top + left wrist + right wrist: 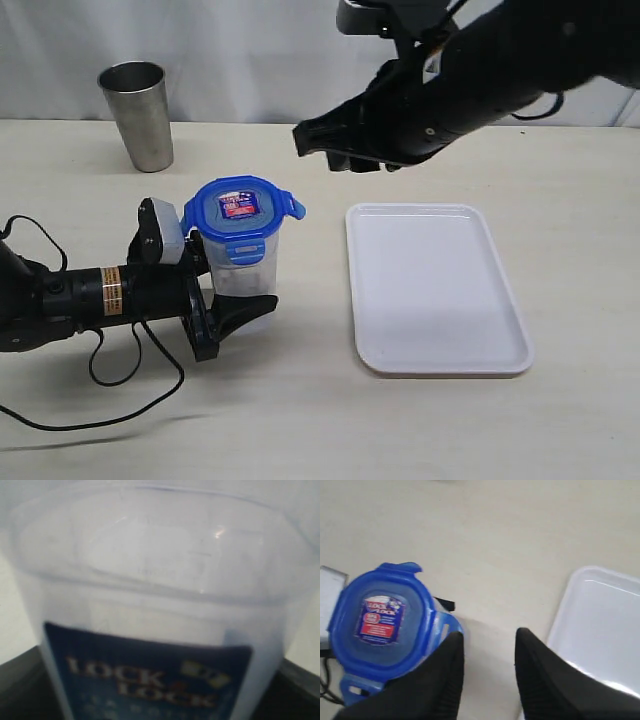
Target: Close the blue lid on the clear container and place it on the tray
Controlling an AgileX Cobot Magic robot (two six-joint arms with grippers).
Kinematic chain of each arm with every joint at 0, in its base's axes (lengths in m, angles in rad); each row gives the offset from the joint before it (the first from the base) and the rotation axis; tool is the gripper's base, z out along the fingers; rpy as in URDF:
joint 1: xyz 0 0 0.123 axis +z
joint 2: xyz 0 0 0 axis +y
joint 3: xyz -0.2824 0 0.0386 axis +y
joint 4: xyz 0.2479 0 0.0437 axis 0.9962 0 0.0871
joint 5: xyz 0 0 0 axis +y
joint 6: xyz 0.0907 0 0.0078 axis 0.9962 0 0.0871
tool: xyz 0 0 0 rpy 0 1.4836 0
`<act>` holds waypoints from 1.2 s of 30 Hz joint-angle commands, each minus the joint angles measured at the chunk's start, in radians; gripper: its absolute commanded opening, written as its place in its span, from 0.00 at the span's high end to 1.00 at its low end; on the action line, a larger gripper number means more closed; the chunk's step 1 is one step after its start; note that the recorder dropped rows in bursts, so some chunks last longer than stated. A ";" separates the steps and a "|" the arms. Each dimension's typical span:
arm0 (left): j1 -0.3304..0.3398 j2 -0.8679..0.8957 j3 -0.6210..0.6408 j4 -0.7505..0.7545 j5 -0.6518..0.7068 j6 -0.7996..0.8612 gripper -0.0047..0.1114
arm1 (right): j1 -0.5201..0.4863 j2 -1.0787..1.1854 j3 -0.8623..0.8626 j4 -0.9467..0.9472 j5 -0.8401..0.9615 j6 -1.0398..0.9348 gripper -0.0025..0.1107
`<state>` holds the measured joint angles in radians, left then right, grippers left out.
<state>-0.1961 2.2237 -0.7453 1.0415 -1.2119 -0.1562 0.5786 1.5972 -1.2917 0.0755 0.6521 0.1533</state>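
Observation:
The clear container (pixel 243 268) stands upright on the table, left of the tray (pixel 440 300). The blue lid (pixel 240 207) rests on top of it, with its flaps sticking outward. My left gripper (pixel 238 302) lies low on the table and is shut on the container's lower part. In the left wrist view the container (pixel 160 575) fills the frame, with dark fingers (pixel 15 685) at its sides. My right gripper (pixel 325 150) hangs open and empty above the table. In its wrist view it (pixel 487 635) sits between the lid (pixel 380 622) and the tray (pixel 600 630).
A shiny steel cup (pixel 137 113) stands at the back left. The left arm's black cable (pixel 100 375) loops over the table near the front left. The table's back edge meets a white backdrop.

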 commanded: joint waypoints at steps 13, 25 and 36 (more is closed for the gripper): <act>-0.002 -0.010 0.004 -0.013 -0.009 0.006 0.96 | -0.029 0.226 -0.196 0.355 0.139 -0.295 0.61; -0.002 -0.010 -0.002 -0.013 -0.009 0.006 0.96 | -0.029 0.249 -0.196 0.359 0.171 -0.290 0.61; -0.002 -0.010 -0.002 -0.013 -0.009 0.006 0.96 | -0.029 0.298 -0.196 0.490 0.208 -0.379 0.62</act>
<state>-0.1961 2.2237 -0.7453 1.0388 -1.2119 -0.1542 0.5482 1.8691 -1.4885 0.5319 0.8167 -0.1983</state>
